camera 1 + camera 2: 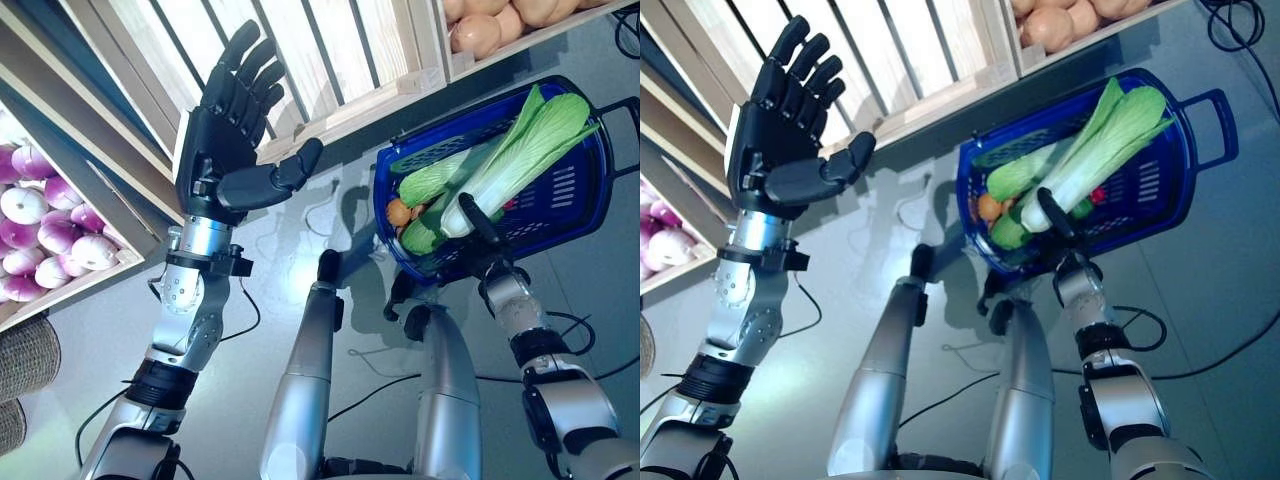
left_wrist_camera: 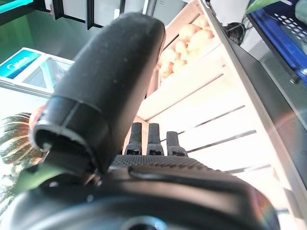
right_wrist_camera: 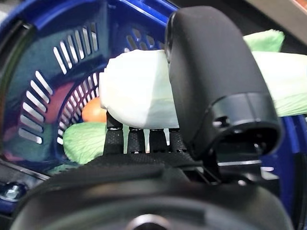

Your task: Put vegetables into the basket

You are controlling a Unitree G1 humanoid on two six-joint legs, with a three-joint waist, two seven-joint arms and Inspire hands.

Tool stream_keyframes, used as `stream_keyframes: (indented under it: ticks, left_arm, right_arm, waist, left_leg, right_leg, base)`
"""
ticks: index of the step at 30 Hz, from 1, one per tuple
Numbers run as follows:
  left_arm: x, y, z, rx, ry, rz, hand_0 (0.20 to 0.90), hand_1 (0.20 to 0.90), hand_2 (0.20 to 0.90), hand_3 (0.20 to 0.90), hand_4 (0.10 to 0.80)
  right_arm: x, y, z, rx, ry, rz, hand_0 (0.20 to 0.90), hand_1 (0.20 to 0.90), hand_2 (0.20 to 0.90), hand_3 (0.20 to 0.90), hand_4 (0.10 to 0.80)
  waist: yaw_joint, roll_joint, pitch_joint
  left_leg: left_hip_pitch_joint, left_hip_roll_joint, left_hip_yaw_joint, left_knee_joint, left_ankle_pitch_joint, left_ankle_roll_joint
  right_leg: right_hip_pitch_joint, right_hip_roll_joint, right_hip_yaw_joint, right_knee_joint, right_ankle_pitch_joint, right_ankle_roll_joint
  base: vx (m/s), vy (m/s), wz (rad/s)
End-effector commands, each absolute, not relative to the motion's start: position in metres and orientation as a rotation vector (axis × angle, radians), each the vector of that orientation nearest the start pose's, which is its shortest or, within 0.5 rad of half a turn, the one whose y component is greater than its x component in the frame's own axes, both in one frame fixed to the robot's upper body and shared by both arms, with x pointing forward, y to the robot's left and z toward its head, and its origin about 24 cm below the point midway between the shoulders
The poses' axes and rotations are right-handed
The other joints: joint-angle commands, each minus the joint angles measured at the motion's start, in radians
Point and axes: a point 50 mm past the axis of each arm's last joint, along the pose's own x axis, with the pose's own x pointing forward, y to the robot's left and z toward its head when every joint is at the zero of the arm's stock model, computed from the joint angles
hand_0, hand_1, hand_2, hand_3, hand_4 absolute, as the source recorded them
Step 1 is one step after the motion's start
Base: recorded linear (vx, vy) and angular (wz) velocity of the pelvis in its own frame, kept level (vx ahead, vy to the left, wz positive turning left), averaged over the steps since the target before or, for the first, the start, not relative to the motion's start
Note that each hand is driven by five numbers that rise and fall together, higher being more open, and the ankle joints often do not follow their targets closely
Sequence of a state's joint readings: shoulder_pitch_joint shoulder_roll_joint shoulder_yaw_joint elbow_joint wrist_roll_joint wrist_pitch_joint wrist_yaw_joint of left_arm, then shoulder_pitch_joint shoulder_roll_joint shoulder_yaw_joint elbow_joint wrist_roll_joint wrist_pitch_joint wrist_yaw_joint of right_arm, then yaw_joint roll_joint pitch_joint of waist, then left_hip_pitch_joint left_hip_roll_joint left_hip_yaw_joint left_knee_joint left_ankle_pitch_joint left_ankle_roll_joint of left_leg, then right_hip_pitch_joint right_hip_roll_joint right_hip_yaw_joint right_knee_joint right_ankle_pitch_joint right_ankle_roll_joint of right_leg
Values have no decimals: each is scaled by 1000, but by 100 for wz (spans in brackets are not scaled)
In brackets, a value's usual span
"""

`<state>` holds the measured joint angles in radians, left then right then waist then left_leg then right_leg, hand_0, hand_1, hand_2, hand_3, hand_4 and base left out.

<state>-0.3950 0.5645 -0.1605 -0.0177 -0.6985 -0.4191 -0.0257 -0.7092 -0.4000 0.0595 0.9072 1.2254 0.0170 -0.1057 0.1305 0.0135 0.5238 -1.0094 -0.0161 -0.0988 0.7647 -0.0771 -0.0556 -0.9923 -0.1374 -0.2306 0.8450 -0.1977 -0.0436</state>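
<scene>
A produce shop is showing here. Slatted wooden crates (image 1: 330,60) are holding purple onions (image 1: 45,225) and pale potatoes (image 1: 490,25), and a blue shopping basket (image 1: 570,190) is sitting just below the crates.

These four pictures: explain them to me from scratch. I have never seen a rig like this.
This is a humanoid robot with two silver arms and dark hands. The two wide pictures come from cameras on its head, looking down. The two close ones come from cameras on its wrists. Its left hand is raised, open and empty, in front of a wooden crate. Its right hand grips the white stalk end of a leafy cabbage over a blue basket on the floor. The basket already holds more greens and something small and orange. Nearby shelves hold purple onions and pale round produce.
</scene>
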Motion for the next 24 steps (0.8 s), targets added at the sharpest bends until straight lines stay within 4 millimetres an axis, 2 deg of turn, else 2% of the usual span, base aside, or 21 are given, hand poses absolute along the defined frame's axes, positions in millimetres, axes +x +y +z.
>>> stream_keyframes:
  ticks: [1, 2, 4, 7, 8, 11, 12, 13, 14, 15, 16, 18, 20, 21, 22, 24]
  left_arm:
    - [273, 176, 252, -133, -990, -351, 900, 900, 900, 900, 800]
    - [273, 174, 253, -134, -993, -353, 900, 900, 900, 900, 800]
    - [274, 171, 253, -133, -994, -351, 900, 900, 900, 900, 800]
    - [275, 170, 251, -150, -988, -331, 900, 900, 900, 900, 800]
    - [276, 170, 250, -154, -982, -330, 900, 900, 900, 900, 800]
    - [274, 170, 248, -161, -988, -332, 900, 900, 900, 900, 800]
    - [274, 170, 247, -166, -982, -333, 900, 900, 900, 900, 800]
    - [273, 170, 247, -164, -987, -337, 900, 900, 900, 900, 800]
    - [273, 170, 245, -167, -984, -341, 900, 900, 900, 900, 800]
    - [272, 169, 245, -167, -987, -342, 900, 900, 900, 900, 800]
    - [271, 170, 245, -169, -989, -342, 900, 900, 900, 900, 800]
    - [271, 171, 246, -171, -984, -344, 900, 900, 900, 900, 800]
    - [272, 171, 244, -170, -971, -352, 900, 900, 900, 900, 800]
    - [272, 171, 245, -167, -975, -357, 900, 900, 900, 900, 800]
    - [272, 170, 245, -168, -970, -359, 900, 900, 900, 900, 800]
    - [272, 169, 246, -166, -975, -368, 900, 900, 900, 900, 800]
  right_arm:
    - [380, -242, 103, 840, 67, -256, 300, 300, 300, 300, 400]
    - [381, -239, 103, 838, 71, -255, 300, 300, 300, 300, 400]
    - [383, -236, 103, 871, 62, -269, 300, 300, 300, 300, 400]
    - [385, -231, 106, 902, 49, -302, 300, 300, 300, 300, 400]
    - [386, -233, 107, 907, 43, -318, 300, 300, 300, 300, 400]
    - [387, -237, 115, 913, 21, -345, 300, 300, 300, 300, 400]
    - [387, -238, 114, 913, 21, -352, 300, 300, 300, 300, 400]
    - [387, -240, 117, 930, 11, -356, 300, 300, 300, 300, 400]
    - [386, -242, 117, 929, 16, -371, 509, 509, 509, 509, 540]
    - [387, -242, 118, 935, 13, -375, 768, 768, 768, 768, 712]
    - [386, -244, 119, 948, 11, -385, 900, 900, 900, 900, 800]
    - [385, -247, 117, 964, 30, -409, 900, 900, 900, 900, 800]
    - [384, -250, 112, 984, 62, -440, 900, 900, 900, 900, 800]
    - [384, -252, 111, 996, 89, -455, 900, 900, 900, 900, 800]
    - [383, -252, 109, 1000, 98, -464, 900, 900, 900, 900, 800]
    - [384, -256, 111, 1016, 85, -473, 900, 900, 900, 900, 800]
  waist:
    - [26, 46, -4]
    - [27, 52, -4]
    - [24, 63, -4]
    - [20, 83, -4]
    - [17, 86, -4]
    - [18, 101, -4]
    - [17, 101, -4]
    - [19, 104, -4]
    - [16, 103, -4]
    - [16, 104, -4]
    - [16, 104, -4]
    - [18, 105, -4]
    - [17, 104, -4]
    - [19, 106, -4]
    - [17, 106, -4]
    - [21, 108, -4]
  left_leg:
    - [-36, -45, 48, -65, 26, 40]
    - [-55, -42, 52, -70, 49, 44]
    - [-55, -45, 54, -71, 37, 41]
    - [-77, -46, 59, -72, 51, 42]
    - [-70, -51, 56, -68, 36, 37]
    - [-94, -50, 61, -68, 52, 38]
    - [-80, -52, 58, -64, 31, 34]
    - [-99, -50, 61, -69, 51, 37]
    - [-82, -53, 58, -67, 29, 33]
    - [-86, -53, 58, -69, 35, 34]
    - [-83, -53, 59, -69, 30, 34]
    - [-97, -53, 61, -75, 50, 41]
    - [-82, -57, 58, -65, 29, 38]
    - [-100, -55, 64, -66, 47, 42]
    - [-85, -57, 61, -60, 27, 38]
    - [-102, -54, 66, -64, 45, 45]
  right_leg:
    - [18, 22, 39, 4, 57, 31]
    - [-1, 19, 29, 1, 74, 22]
    - [-4, 20, 36, 4, 61, 27]
    - [-33, 18, 31, 10, 72, 20]
    - [-27, 21, 41, 13, 61, 27]
    - [-51, 18, 34, 10, 74, 21]
    - [-38, 20, 45, 13, 58, 30]
    - [-56, 17, 35, 9, 74, 21]
    - [-39, 22, 46, 7, 57, 29]
    - [-44, 22, 44, 5, 62, 27]
    - [-41, 23, 45, 3, 60, 28]
    - [-55, 22, 34, -3, 78, 20]
    - [-44, 24, 44, 9, 65, 30]
    - [-61, 21, 32, 7, 82, 21]
    - [-47, 24, 42, 13, 66, 30]
    - [-65, 20, 31, 12, 82, 22]
  base:
    - [-89, 2, 9]
    - [-90, 4, 7]
    - [-19, 4, 6]
    - [6, 40, 3]
    - [2, 54, -1]
    - [3, 37, -3]
    - [0, 0, 0]
    - [70, -6, 0]
    - [0, 0, 0]
    - [66, -6, 2]
    - [0, 0, 0]
    - [-28, 8, 1]
    - [0, 0, 0]
    - [0, 0, 0]
    - [-63, 18, -2]
    - [0, 0, 0]
